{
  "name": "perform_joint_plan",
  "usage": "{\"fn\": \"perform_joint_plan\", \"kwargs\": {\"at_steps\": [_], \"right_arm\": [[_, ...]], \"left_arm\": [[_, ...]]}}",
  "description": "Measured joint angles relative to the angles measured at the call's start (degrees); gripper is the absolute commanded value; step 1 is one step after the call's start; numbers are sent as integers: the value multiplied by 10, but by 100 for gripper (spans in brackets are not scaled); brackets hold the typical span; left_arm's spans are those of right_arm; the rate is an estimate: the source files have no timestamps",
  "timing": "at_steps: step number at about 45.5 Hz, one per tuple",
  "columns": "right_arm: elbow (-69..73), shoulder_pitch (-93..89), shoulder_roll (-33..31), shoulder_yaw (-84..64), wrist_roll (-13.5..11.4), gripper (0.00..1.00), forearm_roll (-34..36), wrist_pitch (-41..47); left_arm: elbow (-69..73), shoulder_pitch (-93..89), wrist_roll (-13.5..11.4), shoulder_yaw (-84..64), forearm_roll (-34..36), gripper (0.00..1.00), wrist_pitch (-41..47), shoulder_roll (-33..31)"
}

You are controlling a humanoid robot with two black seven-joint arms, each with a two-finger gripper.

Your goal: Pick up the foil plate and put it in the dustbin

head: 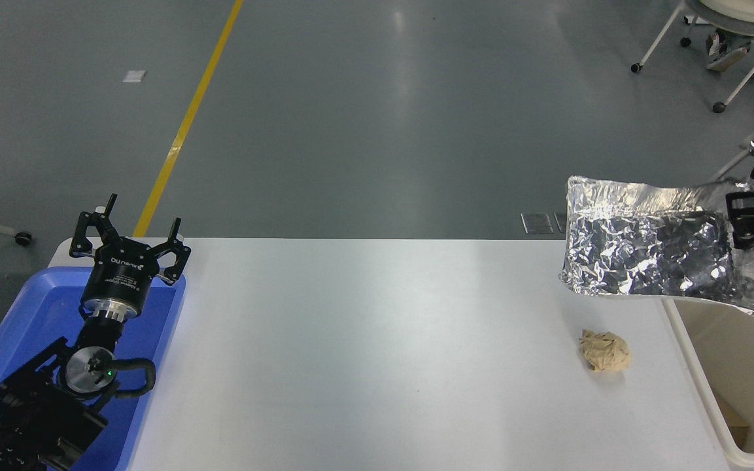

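The crinkled silver foil plate [651,252] hangs in the air above the table's right end, tilted so its inside faces me. My right gripper [746,219] comes in from the right edge and is shut on the plate's right rim. The plate's right part overhangs the cream-white dustbin [690,366], which stands at the table's right edge with only its left rim and wall in view. My left gripper [129,239] is open and parked at the lower left, over the blue tray.
A tan crumpled paper ball [604,351] lies on the white table [377,353] just below the plate, left of the dustbin. A shallow blue tray [36,320] sits at the left end. A chair on castors [730,39] stands at the far right.
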Motion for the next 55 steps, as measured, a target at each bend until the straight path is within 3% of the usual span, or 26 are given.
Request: {"fn": "perform_joint_plan", "kwargs": {"at_steps": [14,27,43,55], "right_arm": [[-3,46,11,-24,0,0,5,36],[-105,-9,-56,-38,0,0,-31,27],[-370,-325,-177,132,4,0,-57,-25],[-533,-650,-168,361,5,0,-57,-110]], "left_arm": [[0,0,0,0,0,100,1,0],[0,1,-1,-1,0,100,1,0],[1,1,-1,-1,0,100,1,0],[1,1,-1,-2,0,100,1,0]]}}
